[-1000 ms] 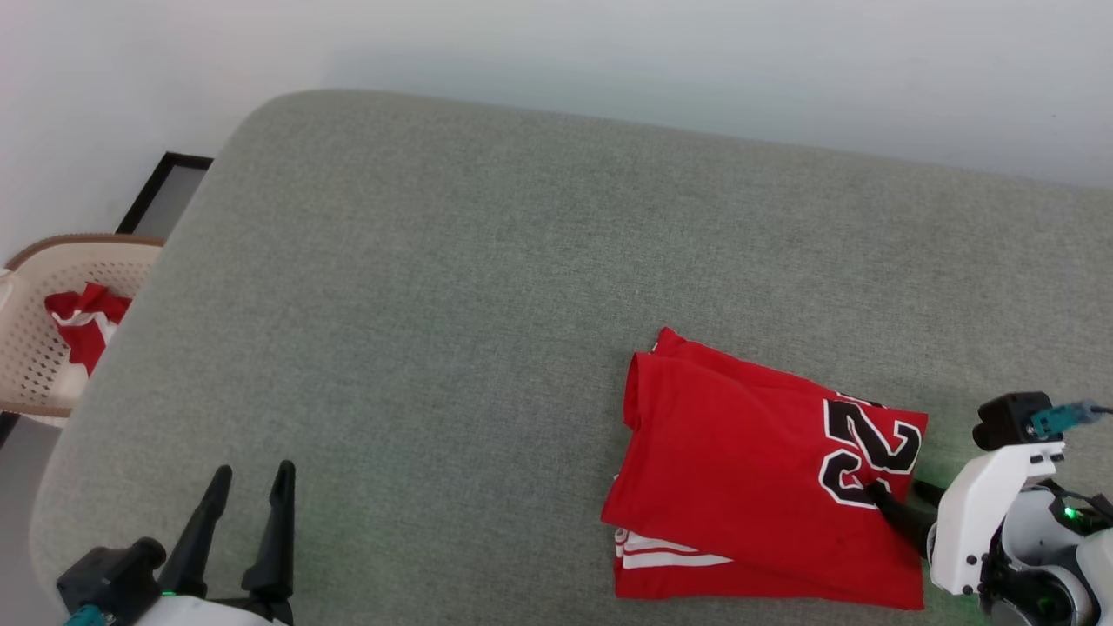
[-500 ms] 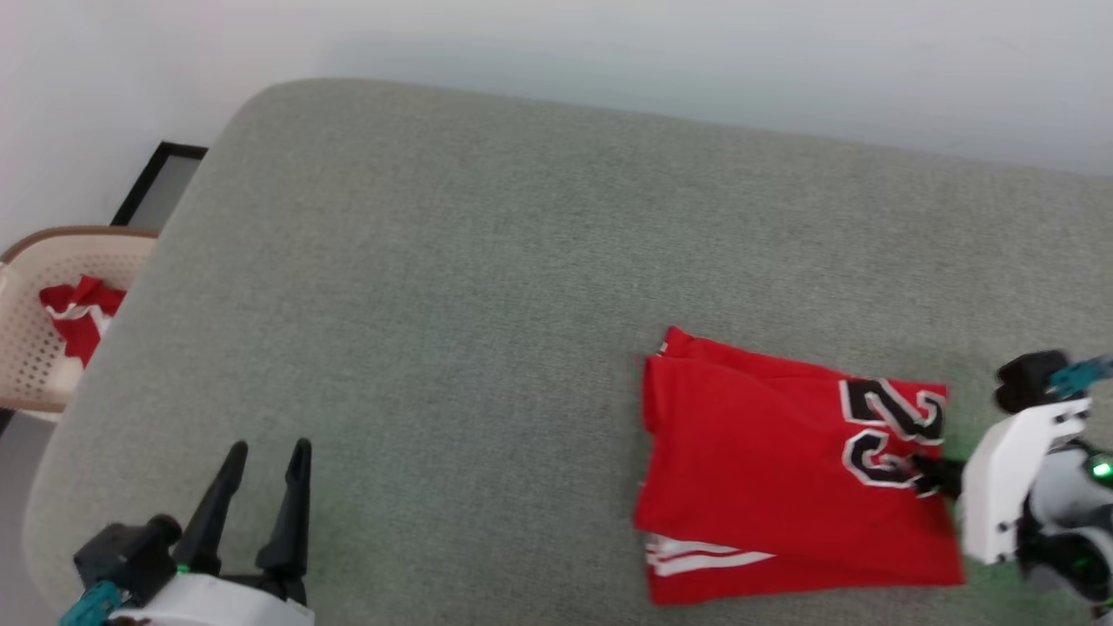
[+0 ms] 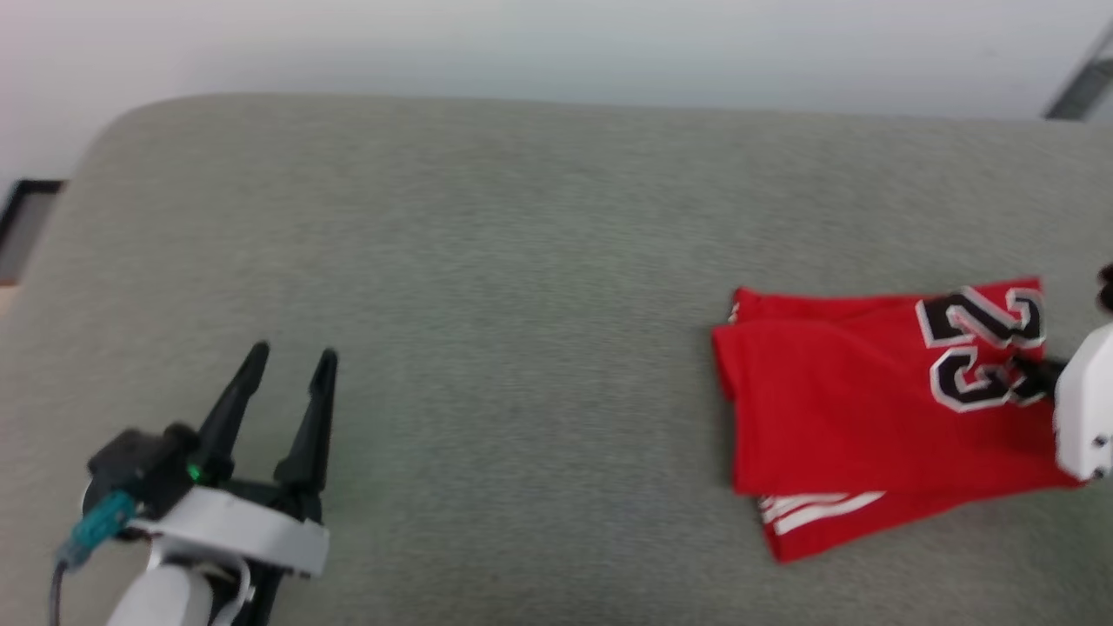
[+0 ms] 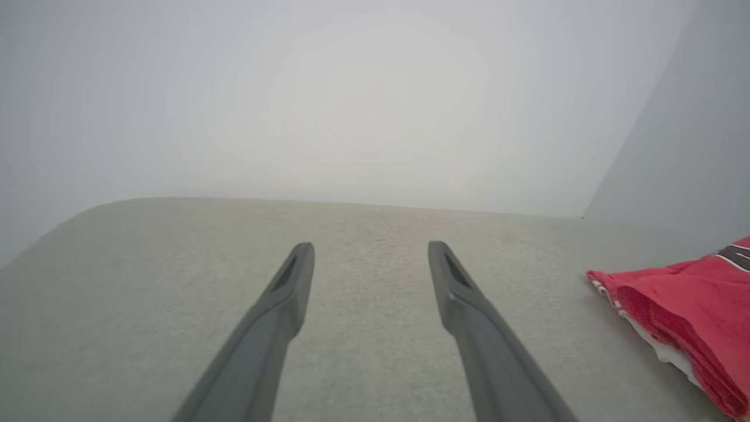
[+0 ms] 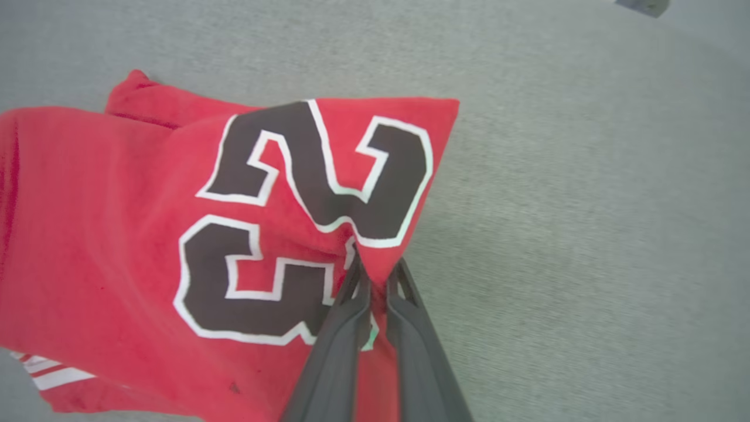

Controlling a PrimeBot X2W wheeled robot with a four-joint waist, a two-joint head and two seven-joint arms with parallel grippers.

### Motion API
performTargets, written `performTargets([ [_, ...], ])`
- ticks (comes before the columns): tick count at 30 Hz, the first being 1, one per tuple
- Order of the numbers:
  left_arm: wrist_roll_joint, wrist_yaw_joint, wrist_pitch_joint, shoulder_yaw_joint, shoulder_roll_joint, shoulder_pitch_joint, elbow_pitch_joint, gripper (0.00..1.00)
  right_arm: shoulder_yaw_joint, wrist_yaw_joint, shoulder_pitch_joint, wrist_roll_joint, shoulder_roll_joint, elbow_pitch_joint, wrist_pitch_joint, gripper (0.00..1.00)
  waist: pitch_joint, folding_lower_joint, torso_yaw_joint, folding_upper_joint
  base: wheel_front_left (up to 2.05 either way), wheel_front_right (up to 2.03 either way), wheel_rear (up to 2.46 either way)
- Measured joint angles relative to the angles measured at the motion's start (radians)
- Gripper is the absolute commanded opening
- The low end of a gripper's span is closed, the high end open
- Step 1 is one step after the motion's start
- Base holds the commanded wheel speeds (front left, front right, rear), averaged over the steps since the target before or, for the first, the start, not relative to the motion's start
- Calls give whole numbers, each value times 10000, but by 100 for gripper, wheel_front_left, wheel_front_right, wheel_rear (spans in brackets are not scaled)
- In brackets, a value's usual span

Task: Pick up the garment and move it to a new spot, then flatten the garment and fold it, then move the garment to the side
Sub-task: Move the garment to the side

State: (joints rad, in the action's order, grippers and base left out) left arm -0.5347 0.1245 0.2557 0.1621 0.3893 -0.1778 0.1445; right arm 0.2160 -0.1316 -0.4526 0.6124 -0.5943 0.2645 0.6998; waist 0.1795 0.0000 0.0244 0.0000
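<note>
The garment (image 3: 835,409) is a bright red T-shirt, folded into a rough rectangle at the right of the grey cushion, with a black-and-white number showing and white stripes at its near edge. My right gripper (image 3: 1030,376) is shut on the garment's right edge beside the number; in the right wrist view its fingers (image 5: 345,316) pinch the red cloth (image 5: 105,234) there. My left gripper (image 3: 291,361) stands open over bare cushion at the lower left, far from the shirt. The left wrist view has the garment's folded edge (image 4: 679,305) at the far right.
The grey cushion (image 3: 487,287) spreads wide between the grippers. A pale wall runs behind it. A dark frame (image 3: 22,226) peeks in at the left edge, past the cushion's rounded corner.
The head camera has swung right, so the basket has left the picture. My right gripper has dragged the folded garment rightward across the cushion. The left gripper stays open.
</note>
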Motion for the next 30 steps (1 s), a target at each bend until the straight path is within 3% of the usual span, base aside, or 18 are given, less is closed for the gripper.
performTargets([
  [8,25,33,-138,715,382,-1222,19,100,146,0,-1121,-199,-811,33,-297,0,478,0,-1279,1,0,0,0],
  [15,19,33,-339,1521,732,-2430,13,100,525,0,-2243,-665,-1546,846,-1616,0,1133,0,-2246,1,0,0,0],
  [23,-98,33,-410,2378,934,-3563,140,100,1193,0,-3648,-1707,-2148,2729,-3478,0,2122,0,-2823,0,0,0,0],
  [30,-293,33,-351,2708,1200,-4046,259,100,1429,0,-4568,-3126,-1964,4794,-4903,0,2843,0,-2925,1,0,0,0],
])
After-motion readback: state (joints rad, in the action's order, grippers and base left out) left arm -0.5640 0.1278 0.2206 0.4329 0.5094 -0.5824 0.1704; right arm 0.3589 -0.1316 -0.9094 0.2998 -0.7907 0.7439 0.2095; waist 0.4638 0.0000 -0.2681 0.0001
